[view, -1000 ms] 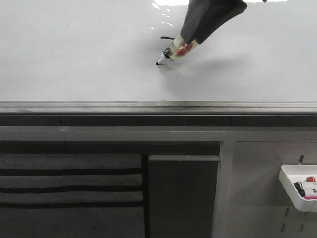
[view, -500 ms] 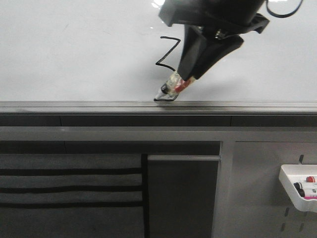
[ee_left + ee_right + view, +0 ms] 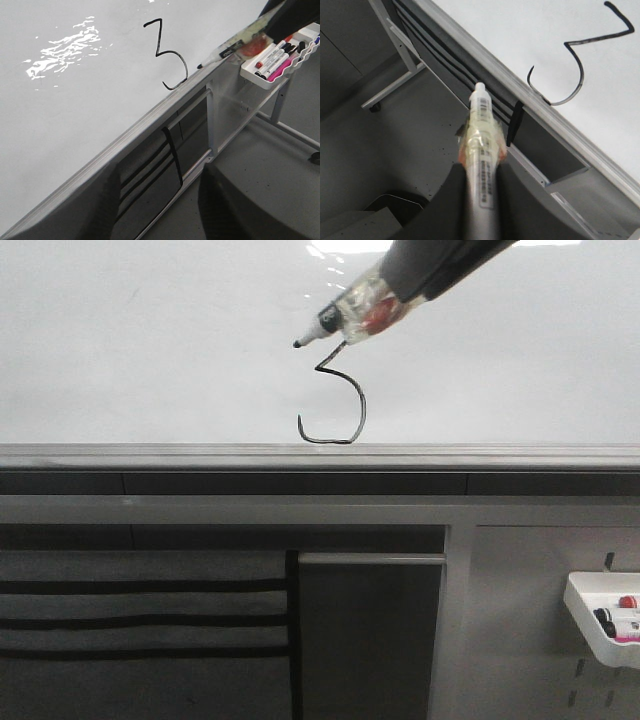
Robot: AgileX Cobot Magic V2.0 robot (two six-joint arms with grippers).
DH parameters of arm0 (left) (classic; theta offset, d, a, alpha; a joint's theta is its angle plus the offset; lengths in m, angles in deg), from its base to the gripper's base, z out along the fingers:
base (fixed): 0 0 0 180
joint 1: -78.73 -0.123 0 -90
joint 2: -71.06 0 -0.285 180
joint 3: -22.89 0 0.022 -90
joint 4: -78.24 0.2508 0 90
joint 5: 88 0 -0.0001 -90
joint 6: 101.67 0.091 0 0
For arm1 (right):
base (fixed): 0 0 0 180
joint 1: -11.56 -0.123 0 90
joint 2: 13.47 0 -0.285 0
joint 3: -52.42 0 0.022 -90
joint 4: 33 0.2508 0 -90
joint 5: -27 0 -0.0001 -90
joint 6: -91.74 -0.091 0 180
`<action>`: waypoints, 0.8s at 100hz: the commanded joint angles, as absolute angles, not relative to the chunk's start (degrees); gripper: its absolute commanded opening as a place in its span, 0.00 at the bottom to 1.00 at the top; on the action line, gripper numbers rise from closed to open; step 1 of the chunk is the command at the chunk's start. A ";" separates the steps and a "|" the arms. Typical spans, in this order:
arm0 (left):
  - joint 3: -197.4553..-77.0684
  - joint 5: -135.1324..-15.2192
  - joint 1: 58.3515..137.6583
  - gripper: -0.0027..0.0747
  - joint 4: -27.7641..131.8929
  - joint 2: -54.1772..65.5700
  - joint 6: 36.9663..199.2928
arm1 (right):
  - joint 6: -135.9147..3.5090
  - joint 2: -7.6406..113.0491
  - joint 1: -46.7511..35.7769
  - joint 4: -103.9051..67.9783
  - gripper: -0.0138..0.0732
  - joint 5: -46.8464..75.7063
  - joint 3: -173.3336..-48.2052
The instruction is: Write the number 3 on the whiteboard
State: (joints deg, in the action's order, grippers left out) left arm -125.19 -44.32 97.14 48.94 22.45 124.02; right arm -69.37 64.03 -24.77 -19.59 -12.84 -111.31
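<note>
Marker [image 3: 345,320] lifted off whiteboard [image 3: 150,350]; right gripper [image 3: 480,192] pinching it; number 3 [image 3: 335,405] complete.

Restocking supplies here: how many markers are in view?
5: one in the right hand by the number 3 on the whiteboard, four in the white tray at right. Others may be hidden there.

The whiteboard [image 3: 150,340] is glossy white with glare near its top edge; the rail [image 3: 200,455] along its lower edge looks brushed grey metal.
</note>
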 commanded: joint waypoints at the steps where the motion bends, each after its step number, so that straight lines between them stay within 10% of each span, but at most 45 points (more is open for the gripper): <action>1: -126.68 -47.74 97.02 0.47 46.62 22.53 123.36 | -67.54 60.21 -24.97 -19.35 0.10 -11.90 -111.76; 80: -136.28 -40.48 108.55 0.47 34.15 0.52 148.45 | -32.65 59.42 -31.51 -19.35 0.10 -7.40 -111.14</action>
